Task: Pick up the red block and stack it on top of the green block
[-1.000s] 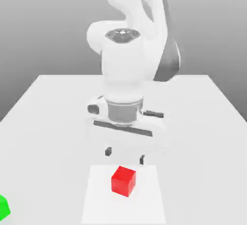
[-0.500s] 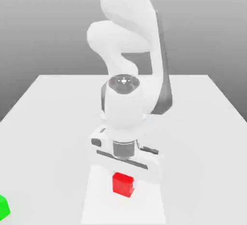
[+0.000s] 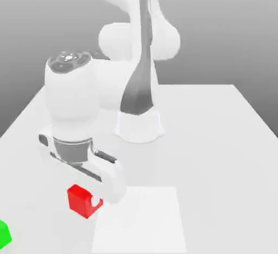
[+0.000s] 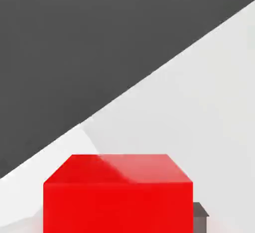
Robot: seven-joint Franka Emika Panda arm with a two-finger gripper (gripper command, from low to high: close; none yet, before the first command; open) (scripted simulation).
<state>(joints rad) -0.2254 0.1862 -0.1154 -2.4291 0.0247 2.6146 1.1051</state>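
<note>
Moved since a second ago: arm and red block have both left the pale square patch and swung toward the exterior view's left; the jaws, then spread above the block, have since closed on it.
Arm [image 3: 92, 106]: white, bent low over the table's near left part in the exterior view, wrist pointing down.
Table [image 3: 217, 138]: white, carrying a paler square patch [image 3: 146, 220] near the front, now bare.
Jaws [image 3: 89, 198]: drawn in tight around the red block, gripping it on two opposite sides.
Red block [image 3: 81, 199]: held under the hand, just off the patch's left edge in the exterior view; the hand view shows it [image 4: 118, 194] close up between the fingers. Whether it is clear of the table is hard to say.
Green block [image 3: 4, 235]: at the exterior view's lower left edge, partly cut off, apart from the red one.
Done: the pick-up looks complete and the carry is under way.
Left: cover the remaining gap, line up over green, lower, release.
</note>
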